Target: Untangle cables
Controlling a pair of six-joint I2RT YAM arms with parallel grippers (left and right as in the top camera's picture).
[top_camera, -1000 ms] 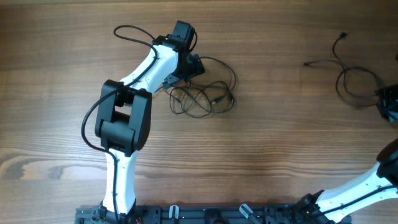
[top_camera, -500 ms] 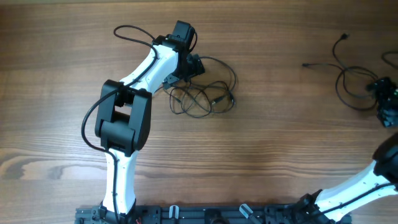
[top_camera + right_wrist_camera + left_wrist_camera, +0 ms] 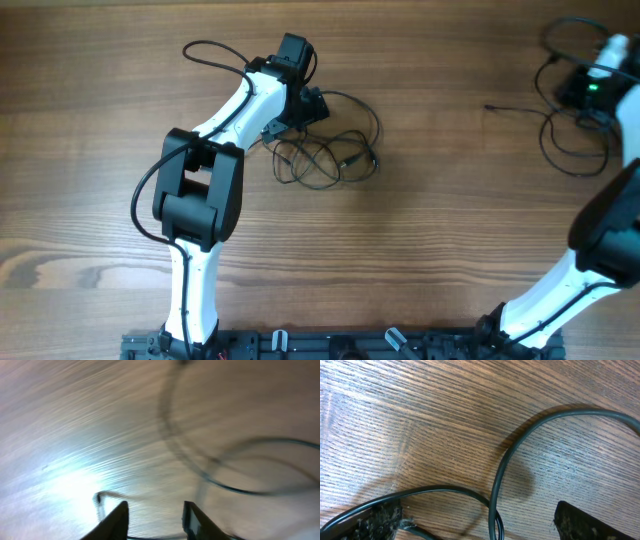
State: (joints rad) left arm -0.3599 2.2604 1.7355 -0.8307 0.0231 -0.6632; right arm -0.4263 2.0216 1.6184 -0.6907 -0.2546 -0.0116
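Since a second ago, we see the right arm swing from the right edge of the table up toward its far right corner. The right gripper now sits over the upper part of the loose cable. The left arm is where it was.

From above, the loose cable lies well apart from the rest, on the right side of the table. It curves in a loop, and one plug end reaches out to the left. The right wrist view is heavily blurred. We make out the right gripper with its fingers part-way apart and wood showing in the gap. A curved cord lies ahead of it, and a small hooked end lies just beside the left-hand finger. We cannot tell whether any cord is touched.

The tangled cables lie in a bundle near the middle-left of the table, just in front of the left gripper. In the left wrist view, the left gripper is spread wide, its two fingertips far apart at the bottom edge. A black cord arcs over the wood between them, and a second strand crosses it low down. Nothing is pinched there.
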